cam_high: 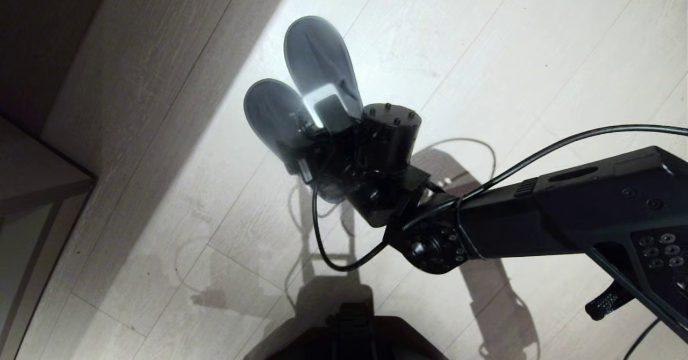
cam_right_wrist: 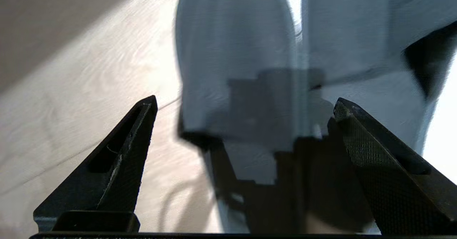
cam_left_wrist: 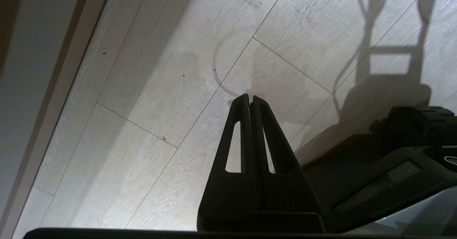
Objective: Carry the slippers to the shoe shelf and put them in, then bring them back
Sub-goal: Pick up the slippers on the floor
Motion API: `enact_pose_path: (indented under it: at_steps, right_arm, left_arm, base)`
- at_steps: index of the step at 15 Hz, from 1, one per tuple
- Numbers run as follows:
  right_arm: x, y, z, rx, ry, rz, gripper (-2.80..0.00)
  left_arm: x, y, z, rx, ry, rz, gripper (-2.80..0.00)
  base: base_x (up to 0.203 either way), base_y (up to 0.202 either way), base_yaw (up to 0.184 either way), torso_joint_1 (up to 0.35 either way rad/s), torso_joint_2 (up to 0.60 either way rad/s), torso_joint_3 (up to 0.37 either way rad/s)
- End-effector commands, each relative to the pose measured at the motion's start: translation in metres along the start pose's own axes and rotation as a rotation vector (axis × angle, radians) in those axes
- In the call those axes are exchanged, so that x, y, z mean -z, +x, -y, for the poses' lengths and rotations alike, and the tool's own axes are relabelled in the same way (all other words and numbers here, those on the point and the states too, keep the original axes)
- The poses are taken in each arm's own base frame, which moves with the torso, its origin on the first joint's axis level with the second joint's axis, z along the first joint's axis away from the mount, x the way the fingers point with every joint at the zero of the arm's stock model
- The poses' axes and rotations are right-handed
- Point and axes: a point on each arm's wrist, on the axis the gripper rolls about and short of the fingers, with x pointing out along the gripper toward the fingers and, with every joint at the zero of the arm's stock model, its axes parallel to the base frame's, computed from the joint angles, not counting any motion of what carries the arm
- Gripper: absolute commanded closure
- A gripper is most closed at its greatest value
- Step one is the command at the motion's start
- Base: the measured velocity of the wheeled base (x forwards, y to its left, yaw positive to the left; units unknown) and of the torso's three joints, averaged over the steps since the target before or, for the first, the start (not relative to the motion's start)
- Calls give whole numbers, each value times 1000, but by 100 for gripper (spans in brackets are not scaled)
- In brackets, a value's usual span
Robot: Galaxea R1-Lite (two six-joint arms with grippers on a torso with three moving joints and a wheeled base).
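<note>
Slippers [cam_high: 301, 88]: lying side by side on floor [cam_high: 510, 54]; soft, light.
Right gripper [cam_right_wrist: 242, 125]: hovering over them, jaws wide, empty.
Left gripper [cam_left_wrist: 249, 101]: closed, parked.
Grip: none.

The heel ends of the slippers [cam_high: 301, 88] are hidden behind the black wrist of the right gripper [cam_high: 309, 150] in the head view. In the right wrist view the slippers [cam_right_wrist: 235, 64] are blurred and cut off by the far edge.
</note>
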Motion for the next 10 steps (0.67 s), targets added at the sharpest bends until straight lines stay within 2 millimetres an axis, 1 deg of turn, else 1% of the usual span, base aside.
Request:
enact_pose_path:
  at_steps: [1,3,5,8,10]
  right_arm:
    - [5,-6,-14,5,-16,-36,-280]
    - [7,-11,-18,4,-37,-57,-280]
    - [11,-14,-18,24,-76,-87,-280]
    - [12,-23,-16,5,-110,-138,-280]
    - [18,-24,-16,-2,-123,-168,-280]
  left_arm:
    - [0,0,0,-1,-1,1,0]
    - [0,0,0,0,-2,1,0]
    - [0,0,0,0,-3,1,0]
    - [0,0,0,0,-4,1,0]
    - [0,0,0,0,-9,1,0]
  base:
    - [0,0,0,0,0,0]
    - [0,0,0,0,0,0]
    - [0,0,0,0,0,0]
    - [0,0,0,0,0,0]
    - [0,0,0,0,0,0]
